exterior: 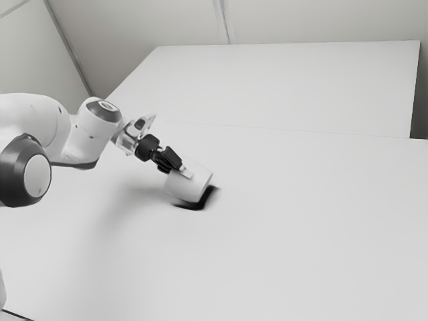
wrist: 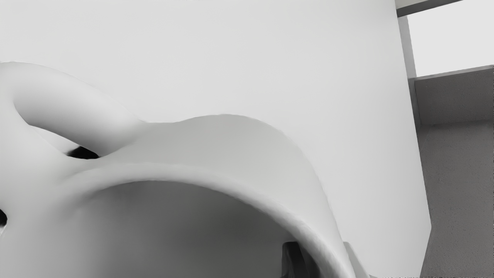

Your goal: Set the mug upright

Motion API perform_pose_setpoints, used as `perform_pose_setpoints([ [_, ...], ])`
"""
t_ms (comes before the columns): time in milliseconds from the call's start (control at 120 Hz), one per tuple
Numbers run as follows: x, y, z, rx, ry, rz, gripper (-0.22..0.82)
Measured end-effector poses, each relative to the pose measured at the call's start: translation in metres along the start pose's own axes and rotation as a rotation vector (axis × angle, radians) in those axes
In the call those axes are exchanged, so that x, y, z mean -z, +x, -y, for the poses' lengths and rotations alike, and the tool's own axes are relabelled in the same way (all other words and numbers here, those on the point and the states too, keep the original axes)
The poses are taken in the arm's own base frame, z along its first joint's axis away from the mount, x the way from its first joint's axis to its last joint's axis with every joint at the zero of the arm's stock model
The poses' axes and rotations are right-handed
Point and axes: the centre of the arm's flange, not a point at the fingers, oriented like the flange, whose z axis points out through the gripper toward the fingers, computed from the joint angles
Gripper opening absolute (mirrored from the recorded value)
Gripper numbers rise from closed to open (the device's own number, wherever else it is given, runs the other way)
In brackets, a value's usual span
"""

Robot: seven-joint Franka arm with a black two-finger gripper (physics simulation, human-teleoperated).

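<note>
The white mug (exterior: 190, 187) is tilted over the white table, a dark shadow along its lower edge; whether it touches the tabletop I cannot tell. My gripper (exterior: 182, 171) reaches down to it from the exterior view's upper left and is shut on its wall. In the wrist view the mug (wrist: 239, 150) shows its open mouth and its looped handle, which lies away from the fingers. There my gripper (wrist: 322, 249) has one dark finger inside the mouth and the other against the outside, with the rim between them.
The white tabletop (exterior: 301, 234) spreads around the mug. A pale raised panel (exterior: 287, 87) stands behind it in the exterior view. Past the table's edge in the wrist view is a grey surface (wrist: 459, 185).
</note>
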Motion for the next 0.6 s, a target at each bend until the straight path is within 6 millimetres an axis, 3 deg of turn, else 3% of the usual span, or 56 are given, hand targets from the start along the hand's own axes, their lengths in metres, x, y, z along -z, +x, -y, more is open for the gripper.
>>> perform_pose_setpoints([
  [108, 0.0, 0.002, -0.004, -0.011, -0.004, 0.006, -0.13],
  [325, 0.007, 0.002, -0.022, -0.06, 0.037, 0.036, -0.17],
  [600, 0.013, 0.004, -0.085, -0.262, 0.354, 0.232, -0.18],
])
